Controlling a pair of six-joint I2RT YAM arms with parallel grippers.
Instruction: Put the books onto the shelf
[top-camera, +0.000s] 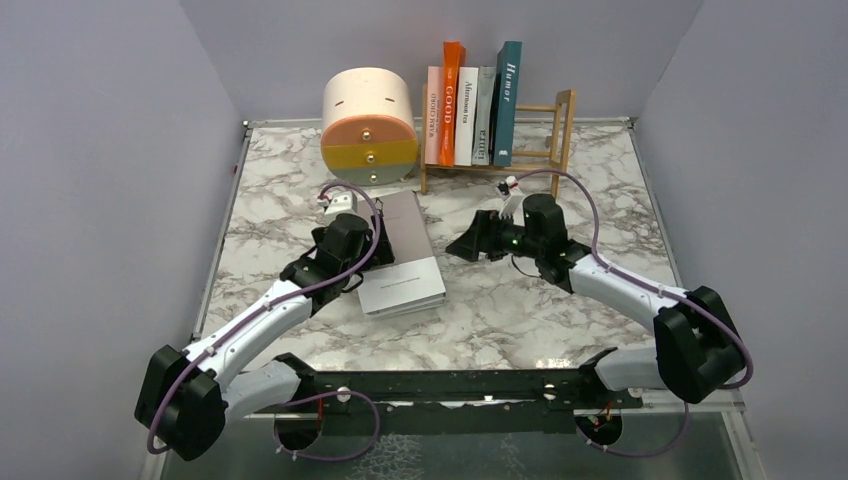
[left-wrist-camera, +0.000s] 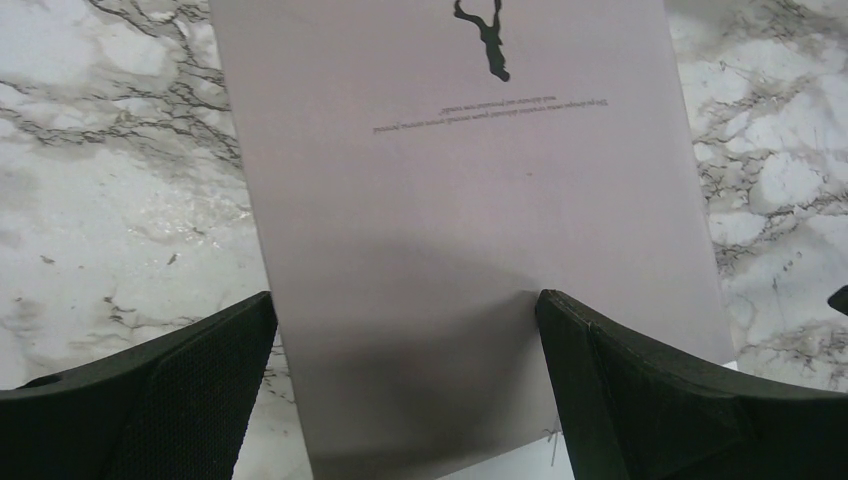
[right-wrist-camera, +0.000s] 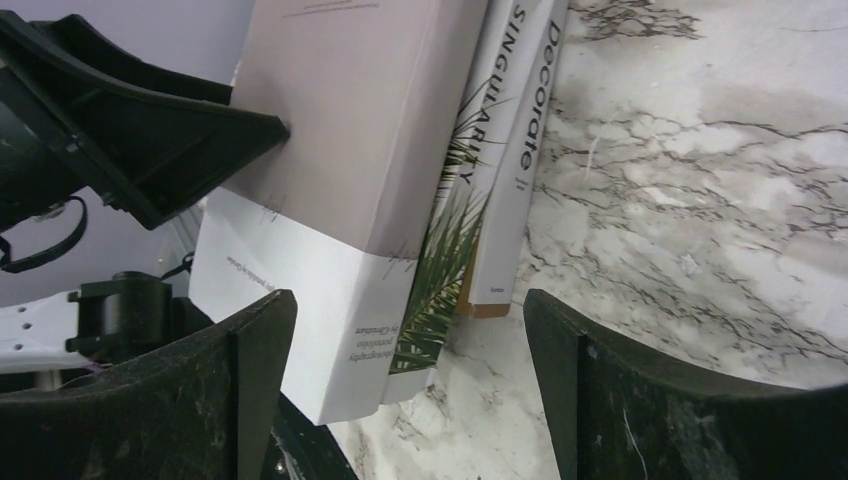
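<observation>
Our left arm (top-camera: 262, 318) stoops over a matte grey rectangular book (left-wrist-camera: 450, 210) on the marbled worktop (top-camera: 500, 300), jaws released; our right arm (top-camera: 620, 282) has its jaws released too.

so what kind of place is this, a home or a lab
Probably a robot lab cell, not a home: plain walls box in a marble-pattern table, the left arm and right arm are bolted to a black rail at its near edge, and the shelf looks staged.
</observation>
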